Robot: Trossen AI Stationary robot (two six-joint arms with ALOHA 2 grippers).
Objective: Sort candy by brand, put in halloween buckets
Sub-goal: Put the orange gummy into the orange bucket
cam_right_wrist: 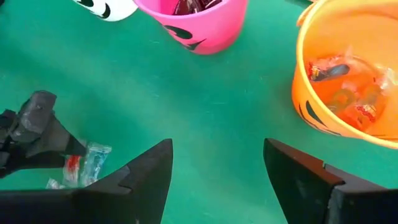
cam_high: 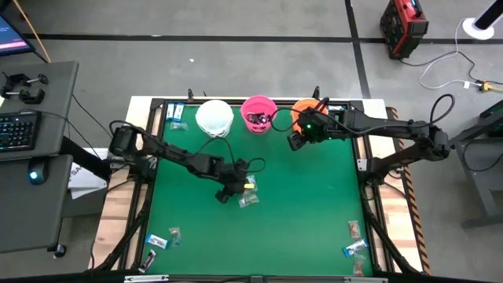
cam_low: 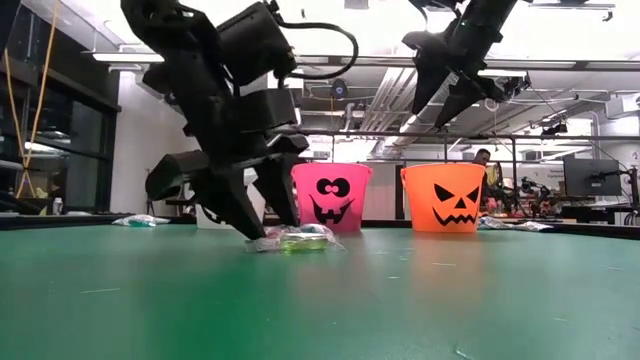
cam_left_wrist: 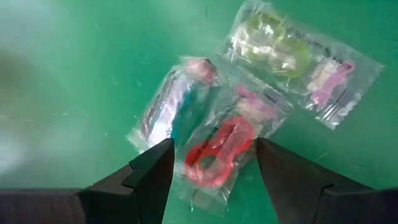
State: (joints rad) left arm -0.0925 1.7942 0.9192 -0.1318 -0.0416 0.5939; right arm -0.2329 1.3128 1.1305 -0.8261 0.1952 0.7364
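1. The step in hand looks like a pick: the left end effector (cam_left_wrist: 211, 168) is down at the middle of the green desk (cam_high: 306, 204), fingers spread and empty, straddling a clear packet with a red ring sweet (cam_left_wrist: 217, 149). Whether its tips touch the desk I cannot tell.
2. Next move, as I judge it: close on that 1 packet alone. 2 others crowd it, a bluish one (cam_left_wrist: 174, 106) partly under its edge and a yellow-green one (cam_left_wrist: 273, 46) just beside, so a sloppy close could drag up a neighbour of another brand.
3. The right end effector (cam_high: 302, 134) hangs above the desk just beside the orange bucket (cam_high: 302, 110), fingers apart and holding nothing. I would guess it is done dropping and free to fetch more.
4. Buckets: 3 in a row at the far edge, white (cam_high: 214, 118), pink (cam_high: 258, 112) and orange. The orange 1 holds several clear packets with reddish sweets, the pink 1 has dark wrappers in it, and the white 1's inside is not readable.
5. Loose candy, counted from above: 3 in the centre cluster, about 3 at the near left corner (cam_high: 161, 241), about 3 at the near right corner (cam_high: 355, 248), and roughly 2 by the far left corner (cam_high: 176, 118). The corner counts are uncertain.
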